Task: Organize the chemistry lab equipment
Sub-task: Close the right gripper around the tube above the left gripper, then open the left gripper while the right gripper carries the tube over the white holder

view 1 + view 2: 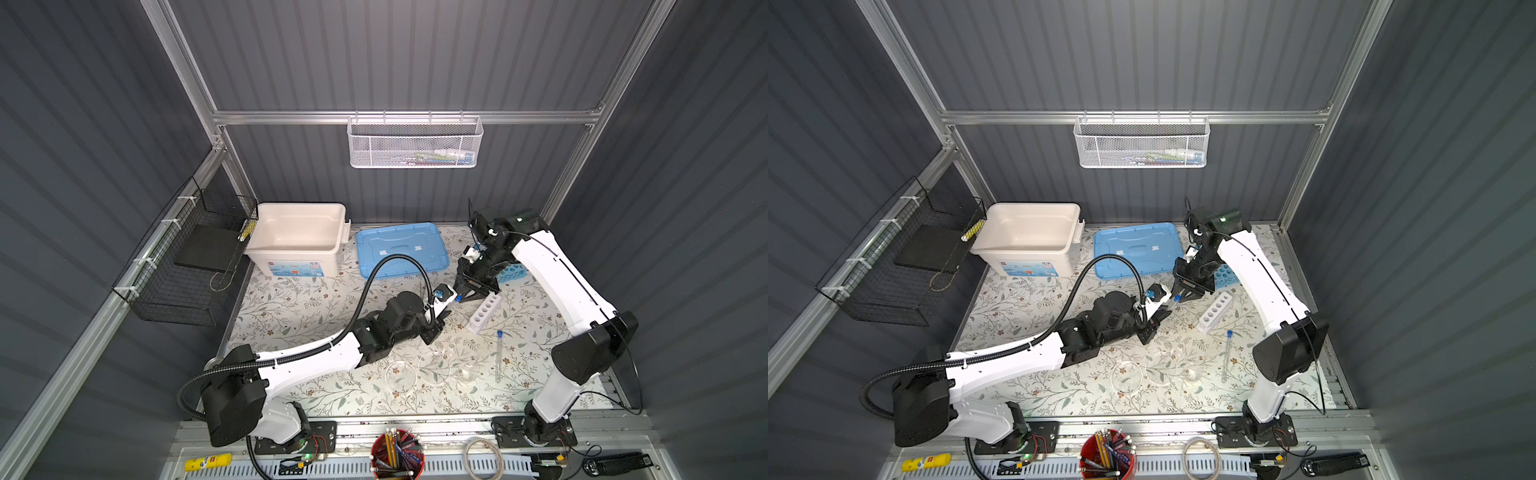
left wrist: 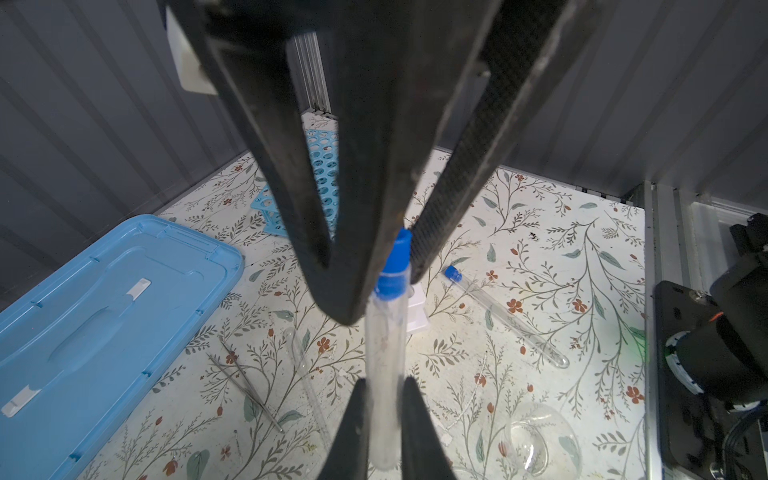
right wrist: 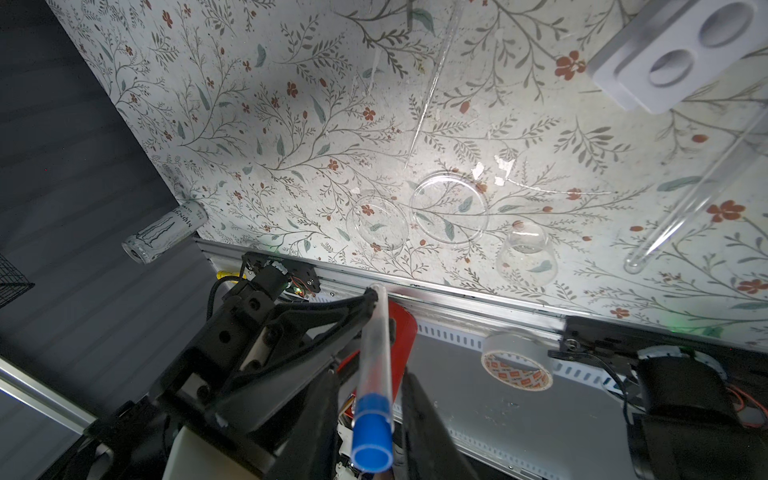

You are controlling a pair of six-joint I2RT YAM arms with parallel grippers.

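One test tube [image 2: 384,353]: left fingers [image 2: 349,432] clamp its base, right fingers [image 3: 424,419] loosely straddle its cap [image 3: 371,440].

the tube [image 2: 384,365] is clear and glossy, with a smooth blue plastic cap [image 2: 395,266]. the desk [image 2: 561,257] wears a matt printed floral sheet, scuffed in spots. lid [image 2: 104,299]: glossy blue plastic. rack [image 3: 681,54]: matt white plastic. dishes [image 3: 449,208] and vessel [image 3: 525,257] look like clear glass. tweezers [image 2: 249,381]: dull grey metal. basket [image 1: 415,145]: white metal mesh. bin [image 1: 291,257]: smooth cream plastic.
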